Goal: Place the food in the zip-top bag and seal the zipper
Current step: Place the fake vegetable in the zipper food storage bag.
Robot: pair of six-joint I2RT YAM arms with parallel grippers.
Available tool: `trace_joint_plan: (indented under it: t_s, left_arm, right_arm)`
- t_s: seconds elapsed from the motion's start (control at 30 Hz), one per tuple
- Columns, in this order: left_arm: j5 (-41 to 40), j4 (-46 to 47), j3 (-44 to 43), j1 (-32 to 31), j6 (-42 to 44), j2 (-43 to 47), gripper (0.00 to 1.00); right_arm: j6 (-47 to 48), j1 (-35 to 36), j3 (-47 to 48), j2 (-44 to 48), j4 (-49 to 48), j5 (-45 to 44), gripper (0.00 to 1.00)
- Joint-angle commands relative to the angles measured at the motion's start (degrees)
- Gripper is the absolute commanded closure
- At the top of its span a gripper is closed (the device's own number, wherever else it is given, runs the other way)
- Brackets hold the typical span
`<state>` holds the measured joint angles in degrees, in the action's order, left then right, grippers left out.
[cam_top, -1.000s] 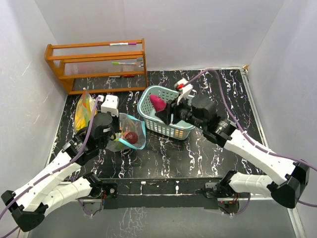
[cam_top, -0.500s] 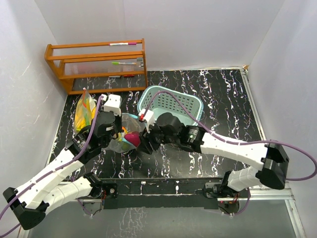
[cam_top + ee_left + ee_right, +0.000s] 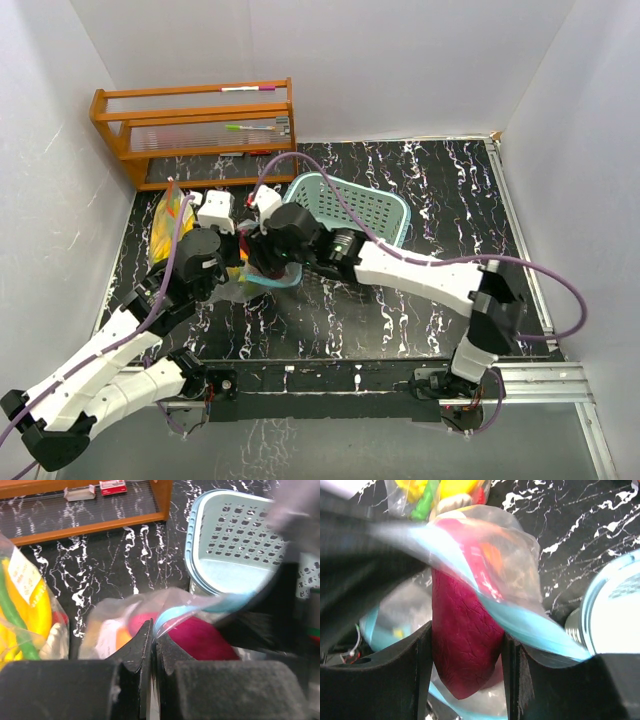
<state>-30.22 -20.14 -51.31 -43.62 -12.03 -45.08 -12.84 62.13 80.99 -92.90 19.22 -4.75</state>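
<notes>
Red fruit (image 3: 462,607) is being held between the fingers of the right gripper (image 3: 466,631), jaws about half open and pressed on both of its sides. It is being held at the mouth of the zip-top bag (image 3: 112,620), with the bag's blue zipper strip crossing its upper part; how deep it is sitting cannot be told. Skin is being seen as dark magenta and wrinkled, tapering to one end. An orange fruit (image 3: 120,639) is being seen through the clear film.

The bag's edge is being pinched by the left gripper (image 3: 151,632), jaws fully closed on the film beside the strip.

Room: the bag is being hemmed in between a second bag (image 3: 170,222) on its left, holding bananas (image 3: 35,615) and a green pepper (image 3: 15,625), and the basket (image 3: 365,212) just beside its right. A wooden rack (image 3: 195,125) is standing at the back. Bare marbled table (image 3: 430,180) is showing right of the basket and toward the near edge.
</notes>
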Motion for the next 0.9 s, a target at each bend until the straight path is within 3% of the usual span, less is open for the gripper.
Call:
trace_joint_plan:
  t_s: [0.0, 0.17, 0.23, 0.47, 0.63, 0.7, 0.87]
  left_arm:
    - [2.65, 0.11, -0.02, -0.42, -1.06, 0.96, 1.0]
    - [2.53, 0.32, 0.63, -0.42, -1.03, 1.57, 1.0]
    - [2.41, 0.44, 0.83, -0.42, -1.0, 1.58, 1.0]
    - [0.97, 0.41, 0.98, -0.42, -0.31, 0.99, 1.0]
    - [0.46, 0.19, 0.81, -0.42, -0.21, 0.97, 1.0]
    - [0.86, 0.4, 0.77, -0.41, -0.25, 0.88, 1.0]
    - [2.57, 0.55, 0.43, -0.42, -0.99, 0.54, 1.0]
  right_arm:
    - [-1.69, 0.08, 8.98, -6.23, -0.44, -1.88, 0.6]
    - [-2.39, 0.1, 7.36, -4.46, -1.64, -1.36, 0.23]
    - [-2.69, 0.1, 5.46, -1.84, -2.21, -1.63, 0.04]
    - [-3.66, 0.1, -1.99, 9.26, -1.02, -2.64, 0.02]
    - [-8.51, -0.42, -5.23, 16.49, 6.2, -16.26, 0.01]
    - [-10.71, -3.24, -4.84, 17.28, 10.16, -18.42, 0.01]
    - [-13.68, -14.54, -3.28, 14.07, 16.21, -13.68, 0.02]
